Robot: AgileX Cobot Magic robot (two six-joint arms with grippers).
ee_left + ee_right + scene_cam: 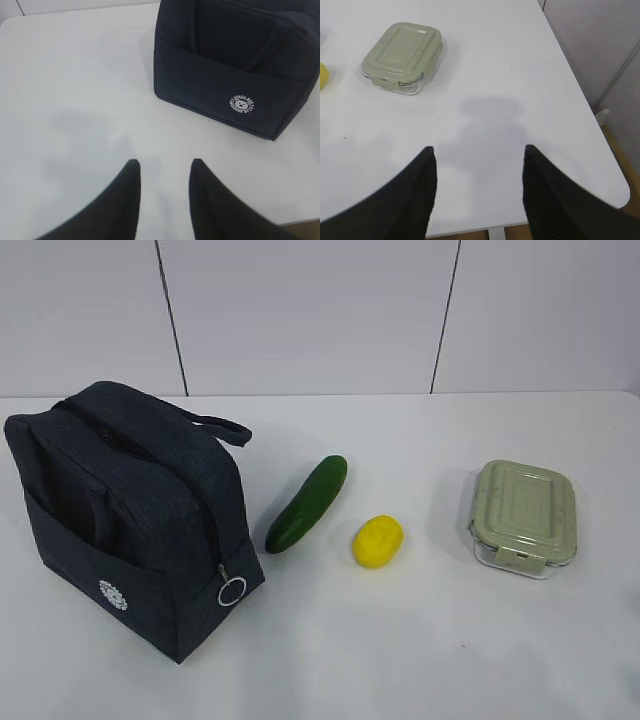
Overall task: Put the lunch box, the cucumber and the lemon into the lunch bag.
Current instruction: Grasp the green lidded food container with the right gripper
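My ext cam looks down at a slant across the worktop [420,640]. L wrist cam shares the lunch bag [235,60] w/ it; R wrist shares the lunch box [402,55].

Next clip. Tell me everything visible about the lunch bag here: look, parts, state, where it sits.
The boxy dark navy fabric lunch bag stands upright at the left of the white table, apart from the dark green cucumber to its right. It has strap handles, a front pocket with a small round white bear emblem, and a zipper running up the side to a silver ring pull hanging near the bottom corner. Whether the top is open cannot be told. Nothing touches it.
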